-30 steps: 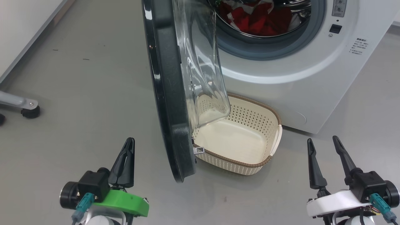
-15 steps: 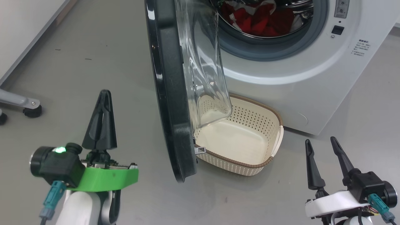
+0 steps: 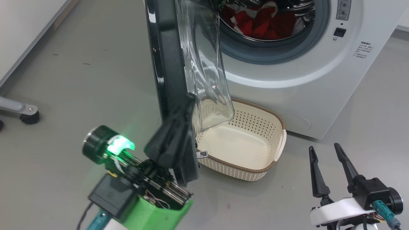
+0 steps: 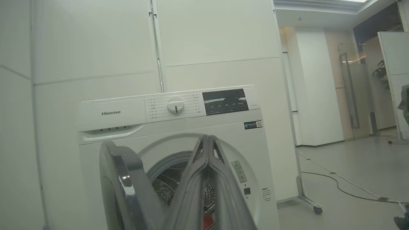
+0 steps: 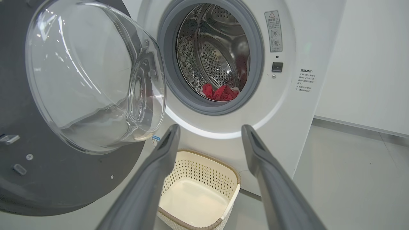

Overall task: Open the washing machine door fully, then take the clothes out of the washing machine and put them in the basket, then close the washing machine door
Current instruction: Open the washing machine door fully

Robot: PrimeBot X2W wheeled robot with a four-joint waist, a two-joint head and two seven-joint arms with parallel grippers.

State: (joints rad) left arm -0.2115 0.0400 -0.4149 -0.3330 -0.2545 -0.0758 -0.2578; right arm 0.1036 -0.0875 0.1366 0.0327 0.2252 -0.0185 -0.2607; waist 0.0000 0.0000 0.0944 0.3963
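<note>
Washing machine door [image 3: 168, 64] stands swung out from the washing machine [image 3: 303, 80], edge-on in the head view, its clear glass bowl [image 3: 204, 64] facing the drum. The left gripper [image 4: 207, 140] is clenched, its two fingers pressed together and holding nothing. In the head view its blurred tips lie over the lower part of the door's black rim, but I cannot tell whether they touch it. Seen along this gripper's fingers, the rim rises just to their left and the drum opening lies behind them. The right gripper [image 3: 323, 147] is spread wide and empty, well above the floor. The basket [image 3: 233, 163] sits ahead of it and to its left, partly under the door. The clothes [image 3: 262, 22] lie in the drum, beyond and above its fingertips.
</note>
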